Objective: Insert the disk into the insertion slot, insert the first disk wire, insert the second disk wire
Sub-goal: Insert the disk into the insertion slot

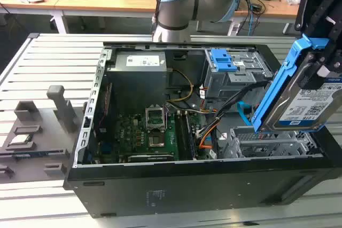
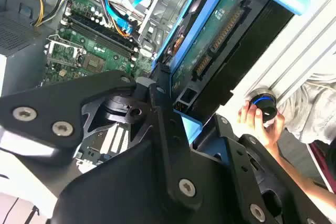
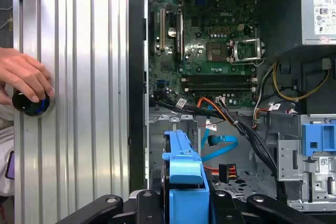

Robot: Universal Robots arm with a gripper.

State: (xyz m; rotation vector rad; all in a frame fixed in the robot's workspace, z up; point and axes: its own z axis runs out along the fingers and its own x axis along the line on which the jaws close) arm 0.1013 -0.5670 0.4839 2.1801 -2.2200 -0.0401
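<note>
Fingers (image 2: 163, 145) pinch the disk (image 1: 304, 102) from both sides at its upper end, clamped on the bright blue bracket (image 1: 278, 81). The second wrist view shows the drive's circuit-board side running up betw. them.

Disk hangs tilted, off the surface (image 1: 48, 60), at the exterior view's right, label side to the camera. Its lower end is just over the insertion slot (image 1: 275, 141), not seated in it. Can't tell if the bracket's low corner touches the cage rim.

Slot is a low perforated silver cage in a corner of the open PC case (image 1: 160, 190), which lies on its side on the ribbed metal surface.

Also in the case:
- green motherboard (image 1: 149, 132)
- grey power supply (image 1: 139, 65) w/ white label
- taller grey cage (image 1: 235, 78) w/ blue latch (image 1: 223, 60)

Second disk wire (image 3: 220, 142) curls loose just beside the slot, betw. it and the board. First disk wire (image 3: 211, 104) runs near it, orange/red strands crossing from the board side twd. the slot.

A person's hand (image 3: 23, 77) rests on a round black knob (image 3: 31, 104) w/ blue ring, on the surface beside the case, apart from it.
</note>
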